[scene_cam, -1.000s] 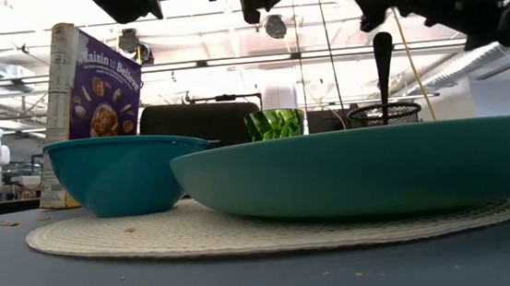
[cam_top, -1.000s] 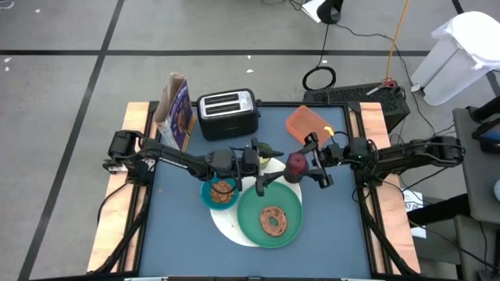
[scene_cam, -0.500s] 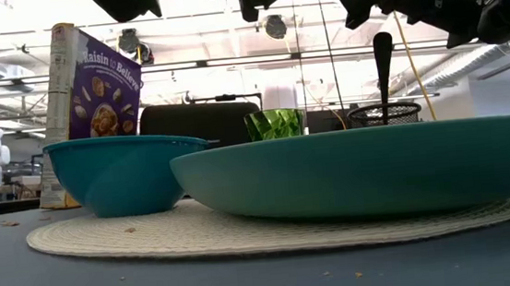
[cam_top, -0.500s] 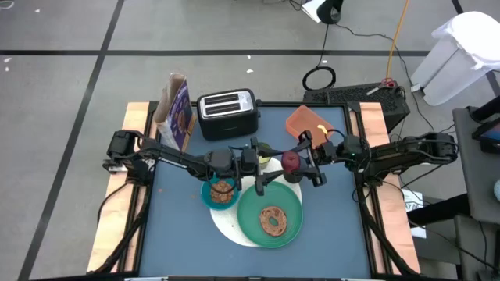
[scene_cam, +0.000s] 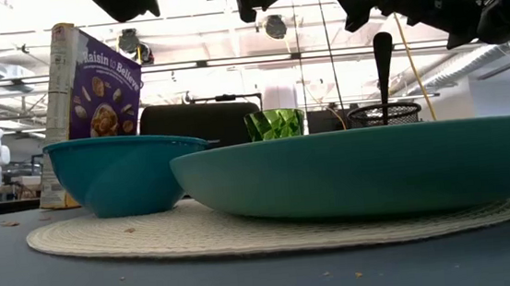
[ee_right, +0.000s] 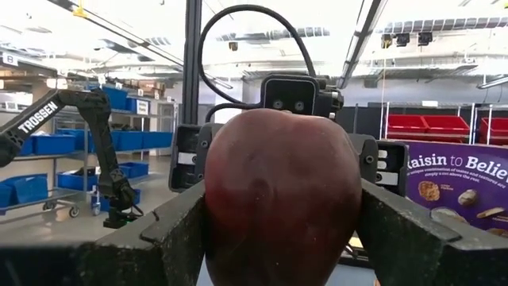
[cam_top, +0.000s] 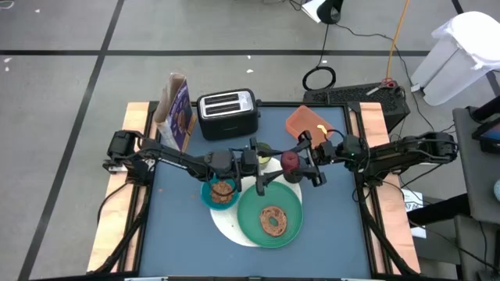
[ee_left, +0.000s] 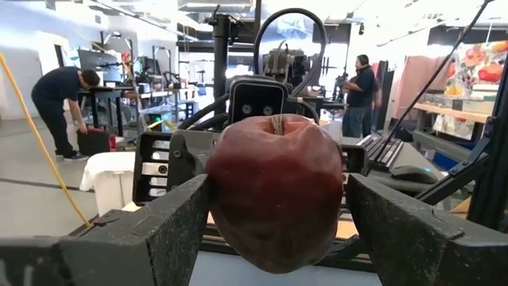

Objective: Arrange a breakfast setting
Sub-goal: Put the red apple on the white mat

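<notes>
Visibly glossy round dark-red fruit (ee_left: pixel 275 191), smooth green plate (cam_top: pixel 269 218)

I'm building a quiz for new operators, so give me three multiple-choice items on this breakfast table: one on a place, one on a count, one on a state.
1. Where does the brown bagel lie?
A. on the orange tray
B. on the large green plate
C. on top of the toaster

2. How many slots does the silver toaster show from above?
A. one
B. two
C. four

3. What is the state of the dark-red apple?
A. resting in the blue bowl
B. lying on the bare table
C. held in the air by the right pincer

Answers:
1 B: the high view shows the bagel inside the plate's rim.
2 B: two long slots lie side by side on its top.
3 C: the right wrist view shows both fingers pressed against the apple, above the table.
</notes>
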Tool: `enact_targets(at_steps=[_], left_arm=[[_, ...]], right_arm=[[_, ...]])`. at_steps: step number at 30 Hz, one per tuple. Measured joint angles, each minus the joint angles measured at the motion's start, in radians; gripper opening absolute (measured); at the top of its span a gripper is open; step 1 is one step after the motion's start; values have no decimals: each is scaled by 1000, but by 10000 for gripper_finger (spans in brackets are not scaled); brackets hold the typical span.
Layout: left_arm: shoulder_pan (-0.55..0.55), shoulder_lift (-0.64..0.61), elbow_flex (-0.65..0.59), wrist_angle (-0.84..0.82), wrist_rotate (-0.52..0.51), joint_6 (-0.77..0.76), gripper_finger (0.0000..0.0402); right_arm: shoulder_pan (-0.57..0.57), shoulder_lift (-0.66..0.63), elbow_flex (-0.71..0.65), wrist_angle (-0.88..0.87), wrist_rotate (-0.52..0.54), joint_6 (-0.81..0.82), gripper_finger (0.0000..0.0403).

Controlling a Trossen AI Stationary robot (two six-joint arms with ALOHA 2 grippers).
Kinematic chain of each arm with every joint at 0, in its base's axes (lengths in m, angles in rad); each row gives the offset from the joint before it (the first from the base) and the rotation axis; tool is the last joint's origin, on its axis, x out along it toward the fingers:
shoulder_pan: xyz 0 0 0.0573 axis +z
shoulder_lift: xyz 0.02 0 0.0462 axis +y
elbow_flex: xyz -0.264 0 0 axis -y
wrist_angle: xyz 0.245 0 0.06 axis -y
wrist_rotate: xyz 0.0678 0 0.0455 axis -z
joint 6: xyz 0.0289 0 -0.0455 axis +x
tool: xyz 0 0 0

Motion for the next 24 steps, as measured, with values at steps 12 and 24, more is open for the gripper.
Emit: enact_targets(at_steps=[12, 24], left_arm=[[0, 4, 0, -8, 6, 7, 303], [3, 3, 0, -7, 49, 10, 291]], right_arm=[[1, 2, 1, -44, -51, 32, 272], [1, 2, 1, -35, -55, 6, 272]])
